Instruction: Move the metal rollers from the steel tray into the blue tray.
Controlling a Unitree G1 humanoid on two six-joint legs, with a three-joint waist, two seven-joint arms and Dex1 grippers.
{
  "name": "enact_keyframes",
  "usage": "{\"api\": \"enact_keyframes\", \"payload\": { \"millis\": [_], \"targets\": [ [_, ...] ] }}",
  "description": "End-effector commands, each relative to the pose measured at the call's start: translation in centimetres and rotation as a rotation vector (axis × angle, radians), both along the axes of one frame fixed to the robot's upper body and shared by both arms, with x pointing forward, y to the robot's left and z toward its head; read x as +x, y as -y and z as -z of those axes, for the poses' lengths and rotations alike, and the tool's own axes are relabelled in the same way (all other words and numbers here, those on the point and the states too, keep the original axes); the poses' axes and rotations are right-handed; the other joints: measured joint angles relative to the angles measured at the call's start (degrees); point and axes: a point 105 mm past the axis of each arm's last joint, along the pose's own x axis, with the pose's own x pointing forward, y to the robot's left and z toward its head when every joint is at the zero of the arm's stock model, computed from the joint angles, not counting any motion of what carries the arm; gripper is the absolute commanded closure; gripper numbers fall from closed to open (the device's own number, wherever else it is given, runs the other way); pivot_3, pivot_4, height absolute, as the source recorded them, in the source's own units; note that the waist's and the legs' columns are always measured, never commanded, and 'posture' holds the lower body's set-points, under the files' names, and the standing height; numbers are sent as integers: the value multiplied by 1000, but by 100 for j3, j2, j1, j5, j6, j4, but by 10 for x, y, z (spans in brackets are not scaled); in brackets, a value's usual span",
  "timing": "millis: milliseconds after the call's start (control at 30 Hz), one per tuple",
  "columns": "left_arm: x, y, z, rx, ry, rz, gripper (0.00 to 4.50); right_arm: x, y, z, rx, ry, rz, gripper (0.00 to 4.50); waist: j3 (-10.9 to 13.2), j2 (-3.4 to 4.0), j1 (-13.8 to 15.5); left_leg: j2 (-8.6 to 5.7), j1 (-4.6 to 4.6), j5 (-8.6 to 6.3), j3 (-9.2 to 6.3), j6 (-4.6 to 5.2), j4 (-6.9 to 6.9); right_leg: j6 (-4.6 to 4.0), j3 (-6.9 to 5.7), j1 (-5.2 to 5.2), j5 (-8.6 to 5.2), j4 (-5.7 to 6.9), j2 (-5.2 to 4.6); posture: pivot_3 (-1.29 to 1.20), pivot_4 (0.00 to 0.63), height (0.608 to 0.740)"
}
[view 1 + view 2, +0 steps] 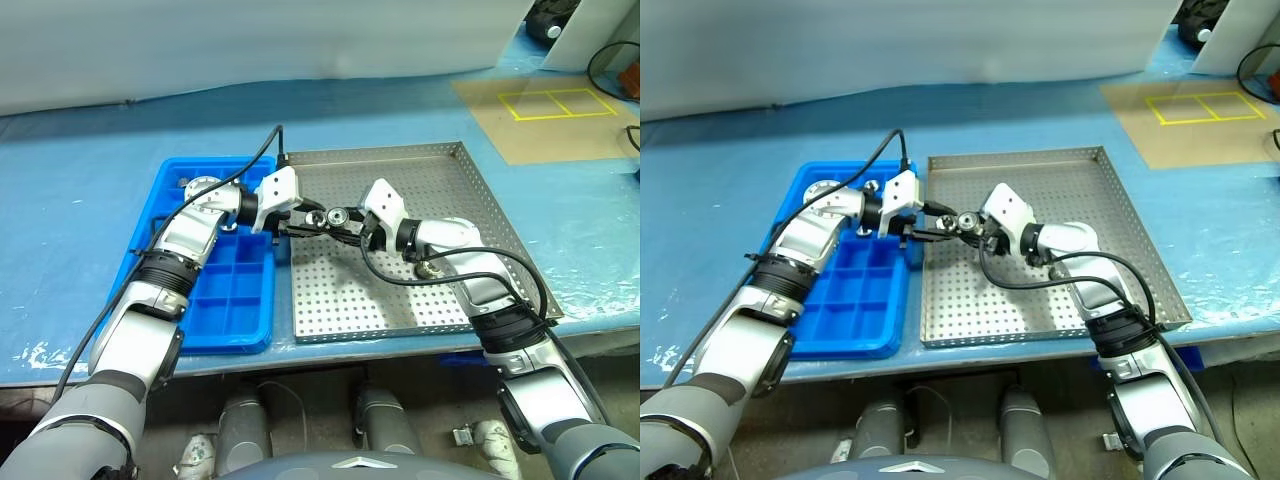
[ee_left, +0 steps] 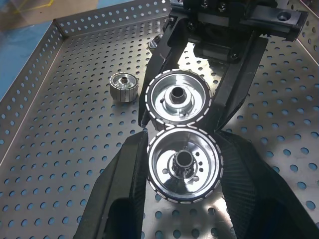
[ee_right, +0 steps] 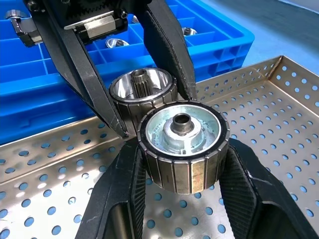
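we see both arms meeting above the near-left part of the steel tray (image 1: 480, 215), beside its edge with the blue tray (image 1: 245, 300). the left gripper (image 2: 182, 172) is clamped on one metal roller (image 2: 183, 167), its two black fingers pressing the ribbed rim from either side; the right gripper (image 3: 182, 149) is likewise closed around a second roller (image 3: 183, 144). the two held rollers sit rim to rim, touching or nearly so, lifted clear of the perforated floor. a third roller (image 2: 123, 87) lies loose on the steel tray further off, and a few silver pieces (image 3: 115, 43) already rest in compartments of the blue tray. we judge the step in hand to be the carry after pick-up, with each gripper loaded. the next move calls for separating the two rollers without knocking them, swinging each over the blue tray, and lining it up with a free compartment before release. no brand, label or legible writing can be read on the rollers, trays or grippers.
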Motion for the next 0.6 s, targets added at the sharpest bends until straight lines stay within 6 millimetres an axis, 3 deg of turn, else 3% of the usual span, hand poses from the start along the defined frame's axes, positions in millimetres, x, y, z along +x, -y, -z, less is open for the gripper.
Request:
{"api": "enact_keyframes", "payload": {
  "millis": [33,133,200,533,600],
  "targets": [
    [-2,-2,-2,20,22,13,2758,9,7,-23,-89,244,48,2815,0,0,-1,0,-1,0,0,0,0,0,0,0,0,0,0,-347,150,740],
    [-2,-1,-7,-10,1,9,2758,26,19,-25,-300,542,121,2815,0,0,-12,0,0,0,0,-1,0,0,0,-1,0,0,0,-347,150,740],
    [-3,1,-13,-56,-45,6,2758,31,23,-26,-348,639,133,2815,1,-1,-23,0,-1,2,1,-4,0,1,0,-3,0,0,0,-346,150,740],
    [-8,1,-42,-207,-239,1,2758,37,33,-31,-405,846,156,2815,10,-17,-138,-5,-14,-4,7,6,-1,1,4,-7,0,-14,9,-346,150,740],
    [-8,-1,-42,-202,-239,0,2758,39,37,-28,-389,791,164,2815,10,-17,-161,-5,-13,-5,7,8,-1,2,4,-7,0,-14,10,-346,150,740]
  ]
}}
